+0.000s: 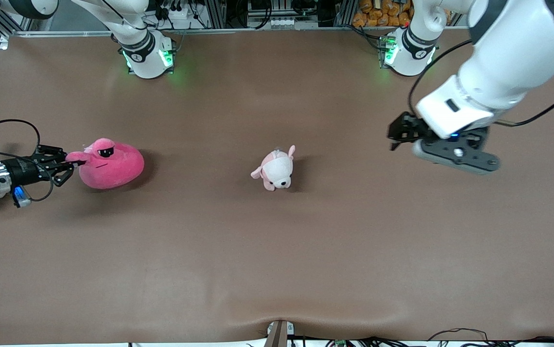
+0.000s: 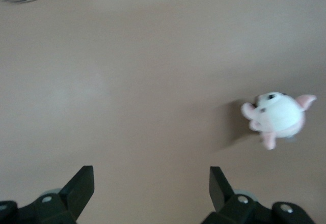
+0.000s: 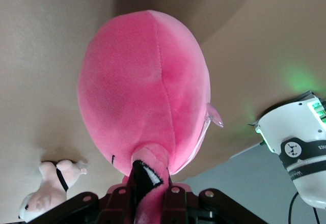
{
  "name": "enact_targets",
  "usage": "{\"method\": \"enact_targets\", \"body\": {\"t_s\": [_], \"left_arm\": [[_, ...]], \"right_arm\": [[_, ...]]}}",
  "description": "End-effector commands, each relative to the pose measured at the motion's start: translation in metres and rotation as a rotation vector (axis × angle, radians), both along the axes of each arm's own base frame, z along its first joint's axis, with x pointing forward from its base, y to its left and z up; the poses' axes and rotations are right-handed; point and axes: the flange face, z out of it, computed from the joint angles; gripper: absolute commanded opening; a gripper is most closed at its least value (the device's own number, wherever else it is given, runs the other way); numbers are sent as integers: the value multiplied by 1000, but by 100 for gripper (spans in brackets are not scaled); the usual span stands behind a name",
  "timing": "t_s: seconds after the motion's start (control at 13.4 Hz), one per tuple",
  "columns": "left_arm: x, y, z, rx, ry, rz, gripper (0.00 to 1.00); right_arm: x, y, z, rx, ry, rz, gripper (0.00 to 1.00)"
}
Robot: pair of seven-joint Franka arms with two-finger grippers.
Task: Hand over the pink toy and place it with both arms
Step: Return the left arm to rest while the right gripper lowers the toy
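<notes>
The right gripper has its jaws pinching one eye stalk of the pink toy, which sits at the right arm's end of the tabletop. The left gripper hangs over the left arm's end, its jaws spread wide with nothing between them. A pale puppy plush lies near the middle, well apart from the toy

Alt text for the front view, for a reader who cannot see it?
The right gripper is shut on the pink toy at the right arm's end of the brown table. A small puppy plush lies mid-table; the left gripper hovers open.
</notes>
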Motion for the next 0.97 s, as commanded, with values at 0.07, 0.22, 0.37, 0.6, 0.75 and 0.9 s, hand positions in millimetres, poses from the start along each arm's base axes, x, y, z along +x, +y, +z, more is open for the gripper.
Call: {"method": "enact_targets", "body": {"t_s": [0.07,0.22,0.37,0.6,0.75,0.9], "left_arm": [[-2,57,8,69,41,79,100],[-2,111,28,49,18,145,100],[-13,129,35,45,56,148,100],[-38,154,33,33,99,183,100],[-57,175,26,14,90,194,100],[-69,196,21,31,96,170,100]], "right_arm": [[2,-25,-13,22,-30,-35,0],[5,-28,-26,28,-62,-18,0],[5,-30,-33,28,-60,-20,0],[5,-32,-38,36,-97,12,43],[5,-32,-40,46,-121,46,100],[6,-32,-36,43,-124,51,100]]}}
